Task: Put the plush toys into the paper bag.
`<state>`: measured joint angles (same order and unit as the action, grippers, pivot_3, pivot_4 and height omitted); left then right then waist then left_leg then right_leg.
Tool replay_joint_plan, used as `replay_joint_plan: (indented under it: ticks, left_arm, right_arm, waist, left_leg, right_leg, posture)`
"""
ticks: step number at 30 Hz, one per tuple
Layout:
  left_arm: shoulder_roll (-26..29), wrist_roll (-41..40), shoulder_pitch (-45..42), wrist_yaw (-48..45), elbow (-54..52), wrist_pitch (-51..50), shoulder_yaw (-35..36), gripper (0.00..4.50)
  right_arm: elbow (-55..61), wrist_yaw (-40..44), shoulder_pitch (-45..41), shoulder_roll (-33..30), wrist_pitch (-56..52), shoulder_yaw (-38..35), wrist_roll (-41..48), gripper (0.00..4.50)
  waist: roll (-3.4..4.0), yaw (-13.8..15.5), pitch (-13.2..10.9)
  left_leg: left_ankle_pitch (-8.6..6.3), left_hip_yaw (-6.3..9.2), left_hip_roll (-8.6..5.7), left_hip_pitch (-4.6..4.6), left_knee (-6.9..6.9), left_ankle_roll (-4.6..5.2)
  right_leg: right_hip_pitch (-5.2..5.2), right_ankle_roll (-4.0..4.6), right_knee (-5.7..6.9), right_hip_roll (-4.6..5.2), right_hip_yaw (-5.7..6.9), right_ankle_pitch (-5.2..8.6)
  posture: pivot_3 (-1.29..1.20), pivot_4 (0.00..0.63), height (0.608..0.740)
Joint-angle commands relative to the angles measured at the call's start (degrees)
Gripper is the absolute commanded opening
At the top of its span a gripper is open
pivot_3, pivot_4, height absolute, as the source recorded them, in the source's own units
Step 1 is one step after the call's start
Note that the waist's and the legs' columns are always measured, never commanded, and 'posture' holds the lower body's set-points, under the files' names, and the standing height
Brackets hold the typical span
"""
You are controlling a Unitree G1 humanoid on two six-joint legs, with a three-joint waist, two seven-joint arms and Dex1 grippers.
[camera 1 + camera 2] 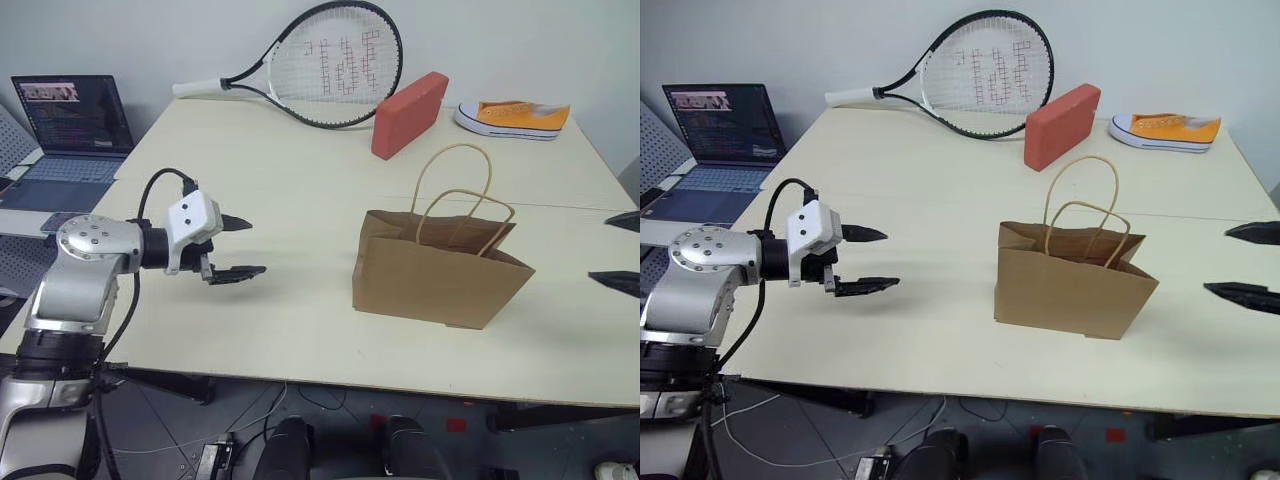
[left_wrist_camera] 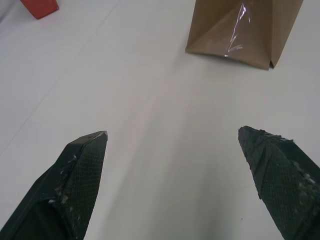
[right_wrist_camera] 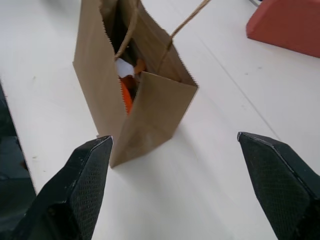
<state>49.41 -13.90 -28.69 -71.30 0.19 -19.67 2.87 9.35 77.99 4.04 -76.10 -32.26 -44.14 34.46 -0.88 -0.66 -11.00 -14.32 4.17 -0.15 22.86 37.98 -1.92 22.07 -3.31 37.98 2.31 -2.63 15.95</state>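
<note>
The brown paper bag (image 1: 440,275) stands upright on the cream table (image 1: 280,180), right of centre, with its mouth open and its two cord handles up. Through the mouth in the right wrist view, the plush toys lie inside the bag (image 3: 150,107): an orange part (image 3: 126,99) and a white part (image 3: 123,67) show, the rest is hidden by the paper. My left gripper (image 1: 252,247) hovers open and empty over the table, well to the left of the bag. My right gripper (image 1: 1217,260) is open and empty at the right edge, apart from the bag.
At the back of the table lie a tennis racket (image 1: 330,65), a red block (image 1: 408,113) and an orange sneaker (image 1: 515,117). An open laptop (image 1: 75,125) sits on a surface to the far left. Bare tabletop lies between the left gripper and the bag.
</note>
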Motion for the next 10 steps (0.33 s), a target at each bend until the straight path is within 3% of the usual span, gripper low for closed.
replay_joint_plan:
  ticks: [1, 10]
  left_arm:
    - [1.1, -2.4, -0.8, 1.6, -2.7, -2.5, 2.2, 4.46]
    - [1.8, -3.6, -2.8, 0.3, 0.1, -2.7, 1.2, 4.46]
  right_arm:
    - [-2.3, 1.9, -2.0, -0.8, 2.3, 1.3, -1.4, 4.19]
    - [-3.4, 3.0, -4.4, -0.1, 3.4, 4.2, -2.8, 4.19]
  waist:
    - [0.0, -0.1, 0.0]
    - [0.01, -0.8, 0.0]
  left_leg:
    - [0.0, -0.02, -0.02, -0.01, 0.0, 0.0]
    - [0.0, -0.04, -0.1, 0.0, -0.04, 0.0]
  right_leg:
    - [0.01, 0.0, 0.0, -0.01, 0.0, 0.0]
    - [0.06, 0.01, 0.03, -0.05, -0.03, 0.0]
  posture:
    - [0.0, 0.15, 0.74]
    - [0.0, 0.15, 0.74]
